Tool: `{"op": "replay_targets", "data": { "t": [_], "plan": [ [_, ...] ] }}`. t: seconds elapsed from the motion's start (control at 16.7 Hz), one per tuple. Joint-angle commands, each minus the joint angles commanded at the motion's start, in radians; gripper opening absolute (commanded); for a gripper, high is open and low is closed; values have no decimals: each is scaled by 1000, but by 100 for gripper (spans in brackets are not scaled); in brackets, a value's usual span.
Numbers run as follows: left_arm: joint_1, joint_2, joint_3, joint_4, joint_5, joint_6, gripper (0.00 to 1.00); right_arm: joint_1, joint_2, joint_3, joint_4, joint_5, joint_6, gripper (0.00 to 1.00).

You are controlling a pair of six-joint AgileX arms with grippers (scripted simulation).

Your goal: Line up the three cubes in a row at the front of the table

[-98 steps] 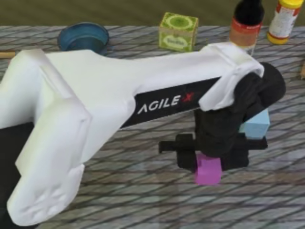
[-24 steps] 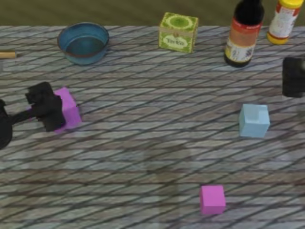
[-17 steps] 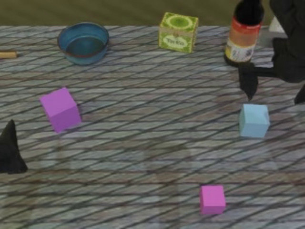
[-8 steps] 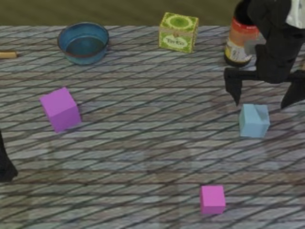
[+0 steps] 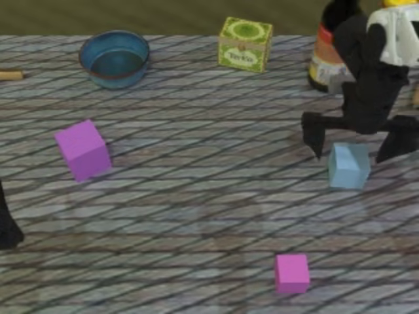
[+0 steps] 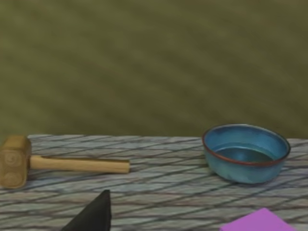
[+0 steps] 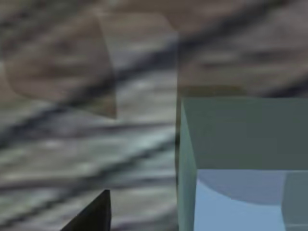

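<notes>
Closest to the front edge sits the small pink-magenta cube (image 5: 292,273), right of centre, on its own. Farther back at the left is the big purple cube (image 5: 83,149), tilted a bit, with the left gripper (image 5: 8,222) parked at the left edge, fingers can't be made out. Over on the right the light blue cube (image 5: 348,165) rests flat while the right gripper (image 5: 357,139) hangs above it, fingers spread wide either side, not touching. Behind that it's crowded: a dark sauce bottle (image 5: 325,55) half hidden by the right arm, a green tea box (image 5: 245,44), a blue bowl (image 5: 115,57), a wooden mallet (image 6: 53,165). The woven-plank table (image 5: 196,196) ends at an olive backdrop.
</notes>
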Motion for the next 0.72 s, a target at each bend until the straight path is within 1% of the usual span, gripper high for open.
{"op": "replay_targets", "data": {
  "t": [0.12,0.24,0.48,0.72],
  "plan": [
    [0,0,0,0,0,0,100,1,32,-46,82,0,1,100],
    [0,0,0,0,0,0,100,2,55,-74,126,1,3,100],
    [0,0,0,0,0,0,100,2,59,-78,133,1,3,100],
    [0,0,0,0,0,0,100,2,59,-78,133,1,3,70]
  ]
}}
